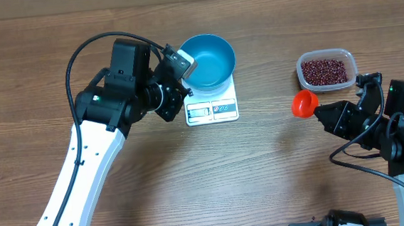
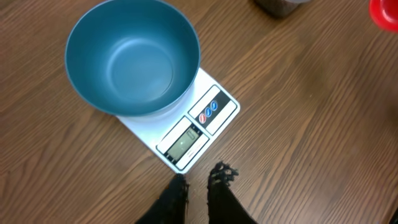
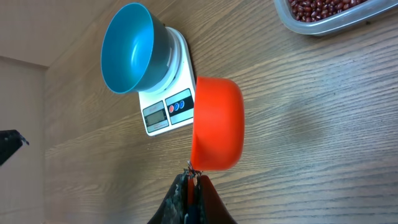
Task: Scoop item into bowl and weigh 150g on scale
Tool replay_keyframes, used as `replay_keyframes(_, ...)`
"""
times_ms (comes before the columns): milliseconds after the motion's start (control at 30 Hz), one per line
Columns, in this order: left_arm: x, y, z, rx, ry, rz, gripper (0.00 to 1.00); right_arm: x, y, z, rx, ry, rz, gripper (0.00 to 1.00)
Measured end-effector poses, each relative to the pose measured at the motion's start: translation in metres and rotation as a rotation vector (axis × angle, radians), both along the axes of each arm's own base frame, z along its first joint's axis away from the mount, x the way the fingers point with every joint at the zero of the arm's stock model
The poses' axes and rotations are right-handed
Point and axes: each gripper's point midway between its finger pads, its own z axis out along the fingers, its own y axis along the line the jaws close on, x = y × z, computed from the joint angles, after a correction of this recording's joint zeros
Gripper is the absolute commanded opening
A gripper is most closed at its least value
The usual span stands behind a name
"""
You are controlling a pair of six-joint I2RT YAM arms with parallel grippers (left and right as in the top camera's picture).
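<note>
No readable text anywhere. Small flat white rectangular kitchen scale [image 2: 219, 98]: display [image 2: 181, 144] digits not legible, button marks too small.

The round blue bowl [image 2: 134, 59] stands upright and empty on the far part of the flat white scale [image 2: 199, 127]. The scale lies just ahead of the left fingers [image 2: 221, 177], its display and buttons on the edge nearest them. The red-brown beans [image 3: 317, 7] lie heaped in a clear tub [image 3: 298, 23], well ahead and right of the right fingers [image 3: 180, 199].

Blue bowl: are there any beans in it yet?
No, the bowl sitting on the scale shows only its bare blue inside in the left wrist view.
</note>
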Motion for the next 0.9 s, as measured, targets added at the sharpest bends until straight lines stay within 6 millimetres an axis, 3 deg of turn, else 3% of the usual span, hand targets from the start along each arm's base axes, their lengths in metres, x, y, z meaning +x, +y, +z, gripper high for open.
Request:
replay_keyframes(67, -0.002, 0.003, -0.003, 0.018, 0.013, 0.005, 0.26, 0.0, 0.0, 0.0, 0.0, 0.0, 0.0, 0.04)
replay_keyframes(133, -0.005, 0.006, -0.007, 0.038, 0.03, 0.01, 0.39, 0.0, 0.0, 0.0, 0.0, 0.0, 0.0, 0.04)
replay_keyframes(200, -0.006, 0.008, -0.01, 0.053, 0.036, 0.01, 0.65, 0.0, 0.0, 0.0, 0.0, 0.0, 0.0, 0.04)
replay_keyframes(267, -0.006, 0.009, -0.012, 0.06, 0.041, 0.013, 1.0, 0.0, 0.0, 0.0, 0.001, 0.003, 0.0, 0.04)
replay_keyframes(900, -0.011, 0.012, -0.017, 0.077, 0.07, 0.016, 1.0, -0.001, 0.0, 0.0, 0.0, 0.003, 0.0, 0.04)
